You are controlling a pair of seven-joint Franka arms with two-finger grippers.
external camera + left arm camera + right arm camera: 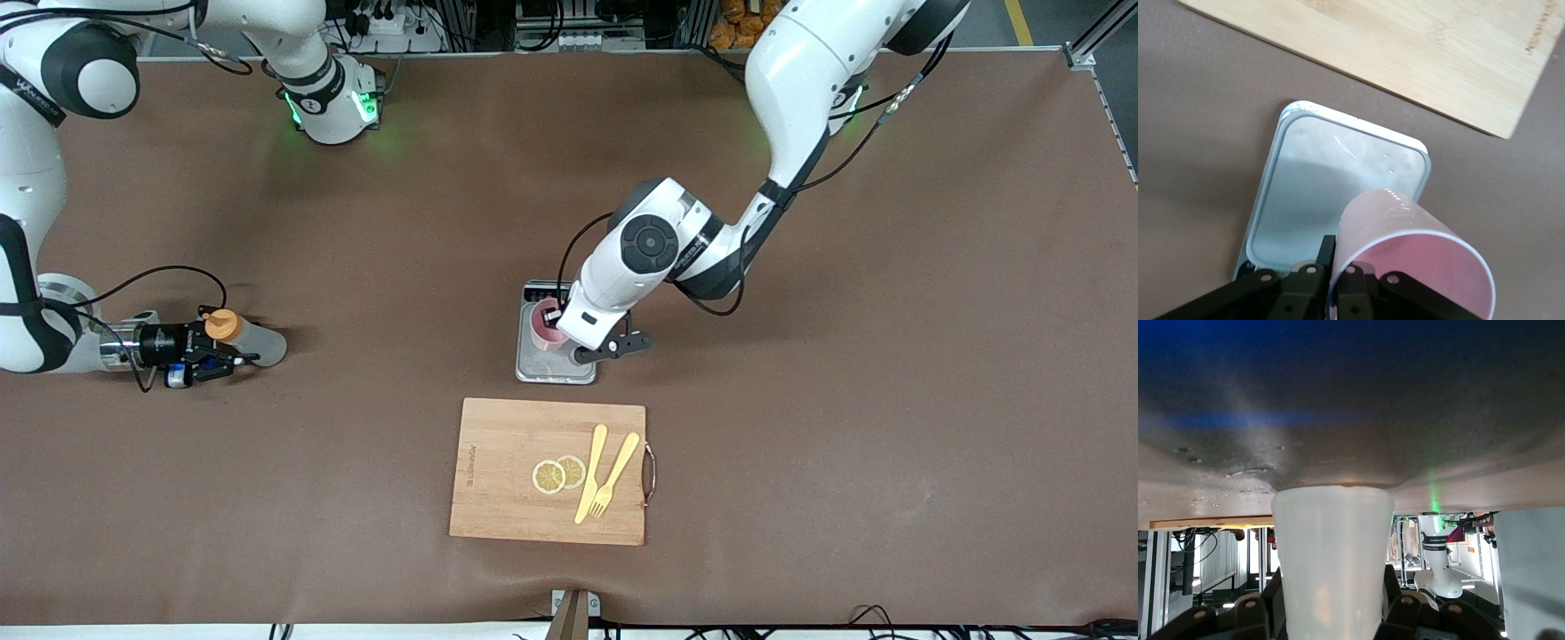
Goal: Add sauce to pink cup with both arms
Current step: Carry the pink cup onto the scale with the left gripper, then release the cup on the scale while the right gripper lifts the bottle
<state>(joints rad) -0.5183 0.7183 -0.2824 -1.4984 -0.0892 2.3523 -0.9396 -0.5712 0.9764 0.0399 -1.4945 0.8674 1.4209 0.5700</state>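
- The bamboo cutting board (pixel 548 471) lies nearest the front camera, bearing two lemon slices (pixel 558 474), a wooden knife (pixel 590 474) and a wooden fork (pixel 614 476)
- Just farther from the camera than the board sits the grey scale (pixel 556 366)
- The pink cup (pixel 1415 257) hangs just over the scale's plate, the left gripper (pixel 594 348) clasping its rim, one finger inside and one outside; the left arm's wrist hides much of the cup from the front
- Well away from the board, toward the right arm's end of the table, the sauce bottle (pixel 244 338) stands upright on the brown tabletop (pixel 889 400), the right gripper (pixel 222 359) clenched on it at table level
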